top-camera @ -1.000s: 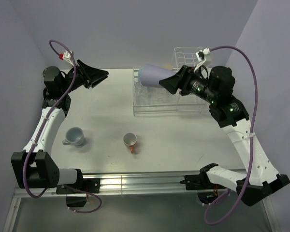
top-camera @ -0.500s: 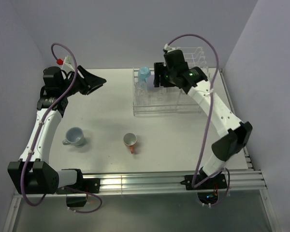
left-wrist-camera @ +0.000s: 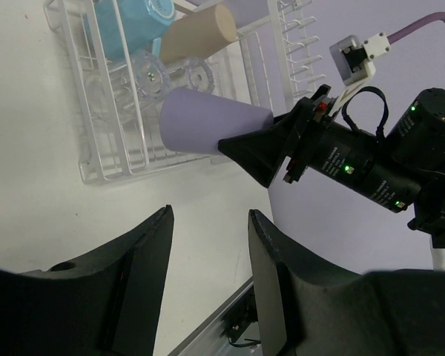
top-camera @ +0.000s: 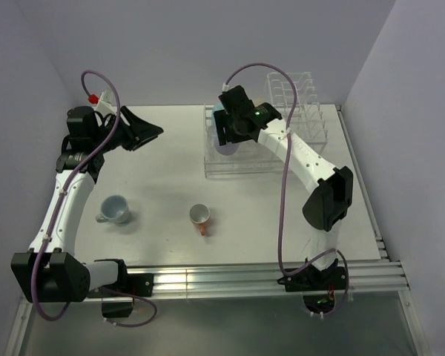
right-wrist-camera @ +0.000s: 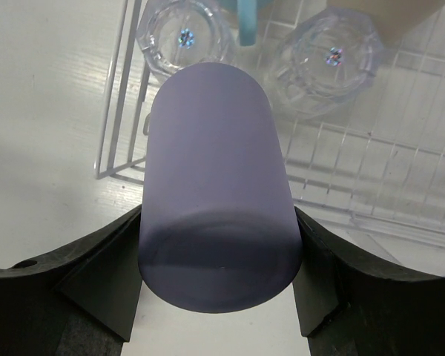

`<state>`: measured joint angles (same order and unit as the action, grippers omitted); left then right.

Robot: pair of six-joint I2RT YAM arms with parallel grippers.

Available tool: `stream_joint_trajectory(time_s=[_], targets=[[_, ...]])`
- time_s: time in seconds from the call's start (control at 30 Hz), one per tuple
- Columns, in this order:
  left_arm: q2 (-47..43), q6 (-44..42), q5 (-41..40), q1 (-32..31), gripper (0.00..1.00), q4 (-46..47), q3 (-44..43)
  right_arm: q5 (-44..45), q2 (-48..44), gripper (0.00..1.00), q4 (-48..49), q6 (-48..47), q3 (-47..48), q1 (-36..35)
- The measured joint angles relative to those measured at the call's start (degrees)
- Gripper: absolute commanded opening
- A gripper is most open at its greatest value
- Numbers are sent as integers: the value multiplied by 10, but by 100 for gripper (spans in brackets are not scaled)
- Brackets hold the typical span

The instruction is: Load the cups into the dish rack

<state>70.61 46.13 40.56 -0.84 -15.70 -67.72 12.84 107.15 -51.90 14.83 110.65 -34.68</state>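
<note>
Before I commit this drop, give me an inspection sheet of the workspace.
Surface: white table, no spills seen.
Job's things: purple cup held above the dish rack's left end; light blue cup, tan cup, two clear glasses inside it; grey-blue mug, orange-handled mug on the table.
Clutter: nothing seen.
Grippers: right gripper shut on the purple cup; left gripper open, empty.
Cables: purple cables loop high, touching no cup.
Surroundings: lavender walls; metal rail at the near edge.
</note>
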Motion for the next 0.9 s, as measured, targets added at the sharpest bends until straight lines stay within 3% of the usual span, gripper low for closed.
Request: stream_joint_trajectory(time_s=[0.9], targets=[[1,-17,-4,0,51,-16,0,26,42,0,-13,-21,4,-15]])
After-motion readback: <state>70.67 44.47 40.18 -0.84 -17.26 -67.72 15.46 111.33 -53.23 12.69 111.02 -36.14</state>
